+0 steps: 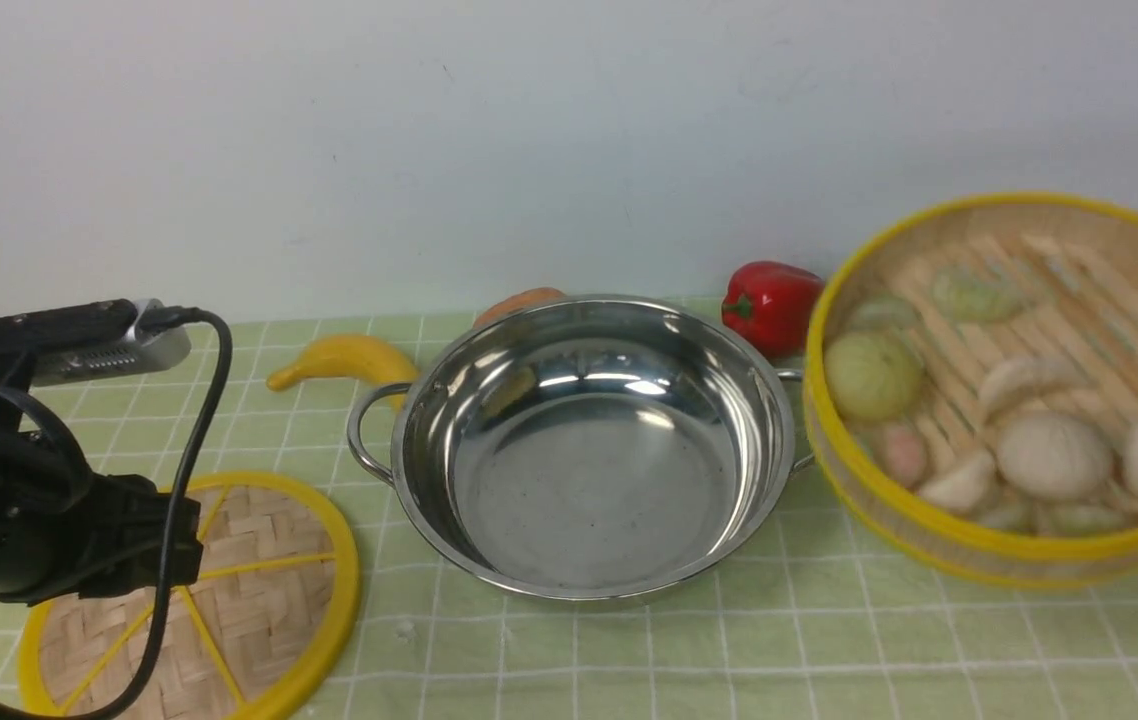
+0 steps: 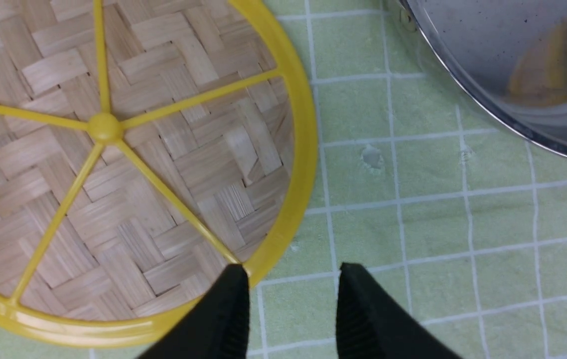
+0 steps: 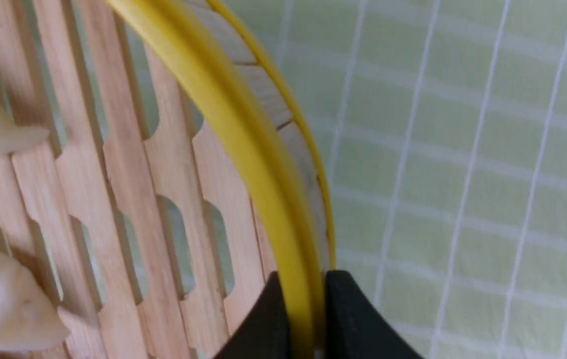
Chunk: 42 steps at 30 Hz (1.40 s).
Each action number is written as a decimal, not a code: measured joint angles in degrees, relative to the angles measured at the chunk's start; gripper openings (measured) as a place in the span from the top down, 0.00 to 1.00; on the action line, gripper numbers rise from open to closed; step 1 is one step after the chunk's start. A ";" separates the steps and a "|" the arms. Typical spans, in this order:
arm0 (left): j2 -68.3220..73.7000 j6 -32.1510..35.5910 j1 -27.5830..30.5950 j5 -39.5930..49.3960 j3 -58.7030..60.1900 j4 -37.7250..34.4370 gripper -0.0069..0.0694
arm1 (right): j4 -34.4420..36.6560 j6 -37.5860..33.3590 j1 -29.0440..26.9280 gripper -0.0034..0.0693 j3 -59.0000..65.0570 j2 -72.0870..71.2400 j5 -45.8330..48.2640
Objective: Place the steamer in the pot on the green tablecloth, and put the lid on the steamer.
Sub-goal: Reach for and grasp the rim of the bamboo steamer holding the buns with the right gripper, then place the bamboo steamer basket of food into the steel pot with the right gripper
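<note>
Banana (image 1: 344, 360) and red pepper (image 1: 771, 305) lie behind pot (image 1: 579, 450).

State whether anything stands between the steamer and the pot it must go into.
Nothing visible does. The steamer, gripped at its rim by the right tool, is beside the pot, whose inside holds nothing. The red pepper sits behind the gap, off the path.
</note>
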 joint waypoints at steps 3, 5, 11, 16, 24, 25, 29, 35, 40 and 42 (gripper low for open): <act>0.00 0.00 0.00 0.00 0.00 0.00 0.59 | 4.03 0.10 4.07 0.85 -7.59 3.84 0.03; 0.00 0.00 0.00 0.00 0.00 0.00 0.59 | 4.68 1.19 7.66 0.85 -12.00 7.80 0.19; 0.00 0.00 0.00 0.00 0.00 0.00 0.59 | 5.27 5.35 16.88 0.85 -24.73 22.30 0.44; 0.00 0.00 0.00 0.05 0.00 0.00 0.59 | 5.42 6.43 20.96 0.85 -31.62 30.94 0.40; 0.00 0.00 0.00 0.00 0.00 0.00 0.59 | 4.93 6.92 24.03 0.85 -34.85 39.71 0.36; 0.00 0.00 0.00 0.00 0.00 0.00 0.59 | 4.68 6.99 24.28 0.85 -34.90 40.63 0.20; 0.00 0.05 0.00 -0.05 0.00 0.00 0.59 | 5.07 7.57 24.65 0.85 -35.29 42.57 -0.20; 0.00 0.05 0.00 -1.19 0.00 0.00 0.59 | 5.62 7.94 24.65 0.83 -35.34 43.30 -0.25; 0.00 -1.43 0.00 -3.45 0.00 0.00 0.59 | 6.37 7.94 24.65 0.64 -35.35 43.30 -0.19; 0.00 -2.87 0.00 -4.36 0.00 0.60 0.59 | 6.59 7.94 24.71 0.54 -35.35 43.23 -0.19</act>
